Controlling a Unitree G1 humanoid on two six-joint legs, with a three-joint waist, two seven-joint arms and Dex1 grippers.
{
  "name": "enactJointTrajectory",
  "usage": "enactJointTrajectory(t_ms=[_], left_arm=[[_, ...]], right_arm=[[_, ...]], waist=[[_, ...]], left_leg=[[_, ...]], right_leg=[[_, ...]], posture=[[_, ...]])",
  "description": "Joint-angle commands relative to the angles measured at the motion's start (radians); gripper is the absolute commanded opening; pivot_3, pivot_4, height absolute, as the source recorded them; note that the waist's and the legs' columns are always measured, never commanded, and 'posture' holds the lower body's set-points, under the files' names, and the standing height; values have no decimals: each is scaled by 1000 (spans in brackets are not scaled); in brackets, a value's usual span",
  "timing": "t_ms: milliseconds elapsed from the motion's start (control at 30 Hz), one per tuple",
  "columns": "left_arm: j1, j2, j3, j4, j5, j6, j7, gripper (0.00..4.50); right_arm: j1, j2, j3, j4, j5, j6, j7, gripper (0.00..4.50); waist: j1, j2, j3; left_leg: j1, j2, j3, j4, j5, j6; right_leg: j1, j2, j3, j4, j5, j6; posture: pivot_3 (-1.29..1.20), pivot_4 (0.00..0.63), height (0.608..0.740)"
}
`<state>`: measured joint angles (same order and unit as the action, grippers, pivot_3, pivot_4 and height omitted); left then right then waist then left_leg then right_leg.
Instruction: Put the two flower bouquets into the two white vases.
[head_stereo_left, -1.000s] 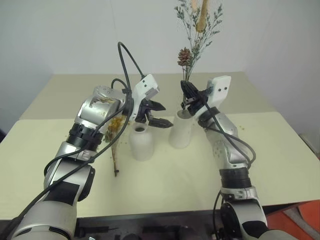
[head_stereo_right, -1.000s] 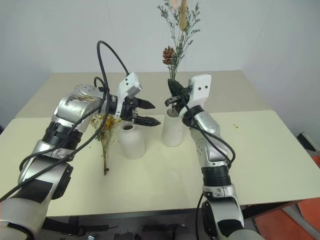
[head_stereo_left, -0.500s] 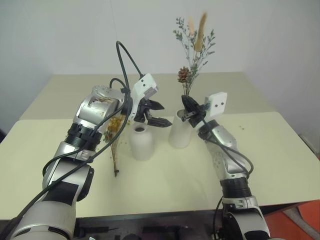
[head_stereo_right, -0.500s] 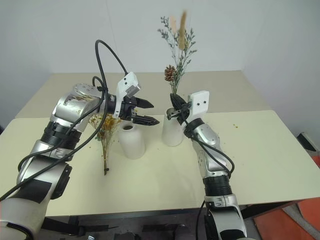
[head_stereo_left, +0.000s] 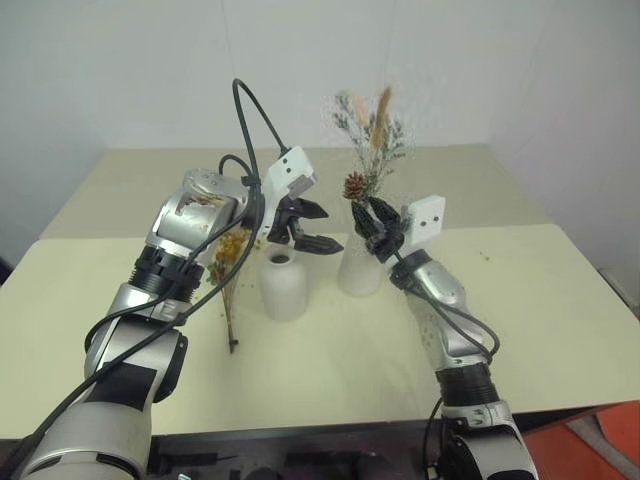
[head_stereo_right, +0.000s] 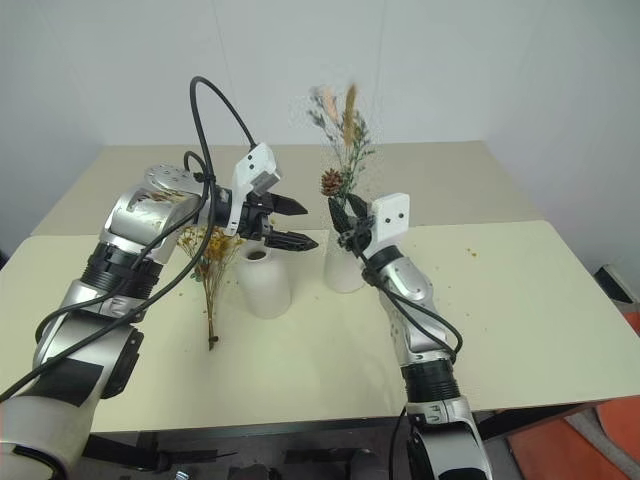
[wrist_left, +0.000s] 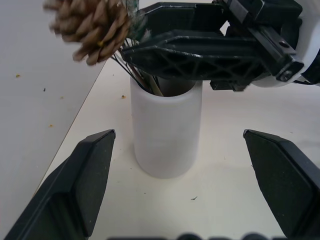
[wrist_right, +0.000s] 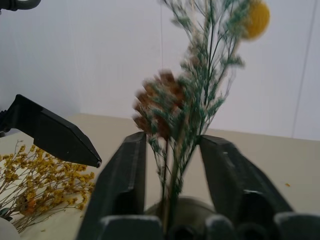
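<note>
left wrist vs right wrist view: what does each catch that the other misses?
Left wrist view alone: the tall matte white cylinder vase from mouth to base, stems inside it, and the pale tabletop around it.

Right wrist view alone: the bushy yellow-orange dried bunch, the sprig's small round yellow bloom, and one left gripper finger.

Both: the sprig's brown pinecone and green stems standing between the right gripper's parted fingers above the vase mouth.

Both vases matte white: tall vase (head_stereo_left: 360, 268), short vase (head_stereo_left: 284, 288). Sprig (head_stereo_left: 370, 140): dark green foliage, brown pinecone (wrist_left: 92, 27), tan plume, one yellow bloom (wrist_right: 256, 19). Bushy bouquet (head_stereo_left: 228, 262): yellow-orange blossoms, brown stems. Bench (head_stereo_left: 560, 320) pale cream-yellow. Pincer fingers (wrist_left: 82, 185) black, housings white.
</note>
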<state>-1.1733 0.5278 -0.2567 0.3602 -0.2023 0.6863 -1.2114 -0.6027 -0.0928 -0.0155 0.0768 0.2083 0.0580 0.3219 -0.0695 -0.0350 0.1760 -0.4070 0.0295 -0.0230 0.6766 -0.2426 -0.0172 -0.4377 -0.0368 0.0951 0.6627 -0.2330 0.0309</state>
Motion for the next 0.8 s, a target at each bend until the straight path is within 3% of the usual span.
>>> enactJointTrajectory(t_ms=[33, 67, 367, 667, 800], left_arm=[[-15, 21, 23, -56, -3, -18, -5, 4500], [-11, 26, 26, -64, -5, -16, -5, 4500], [16, 72, 74, -126, -22, 18, 26, 4500], [151, 210, 252, -402, -131, 236, 120, 4500], [226, 265, 329, -538, -170, 325, 195, 4500]], right_arm=[[55, -20, -25, -123, 17, -16, -2, 3271], [77, -30, -29, -154, 25, -5, 3, 3592], [148, -189, -80, -378, 111, 146, 72, 3592], [107, -473, -182, -531, 500, 484, 321, 3592], [72, -560, -167, -517, 559, 533, 423, 3592]], waist=[[0, 0, 0], [0, 0, 0], [-1, 0, 0], [1, 0, 0], [2, 0, 0]], left_leg=[[0, 0, 0, 0, 0, 0], [0, 0, 0, 0, 0, 0], [1, 0, 0, 1, 0, 0], [1, 0, 0, 1, 0, 0], [2, 0, 0, 1, 0, 0]], right_leg=[[0, 0, 0, 0, 0, 0], [0, 0, 0, 0, 0, 0], [0, 0, 0, -1, 0, 0], [1, 0, 0, -4, 0, 0], [2, 0, 0, -5, 0, 0]], posture=[[0, 150, 740], [0, 150, 740], [0, 150, 740], [0, 150, 740], [0, 150, 740]])
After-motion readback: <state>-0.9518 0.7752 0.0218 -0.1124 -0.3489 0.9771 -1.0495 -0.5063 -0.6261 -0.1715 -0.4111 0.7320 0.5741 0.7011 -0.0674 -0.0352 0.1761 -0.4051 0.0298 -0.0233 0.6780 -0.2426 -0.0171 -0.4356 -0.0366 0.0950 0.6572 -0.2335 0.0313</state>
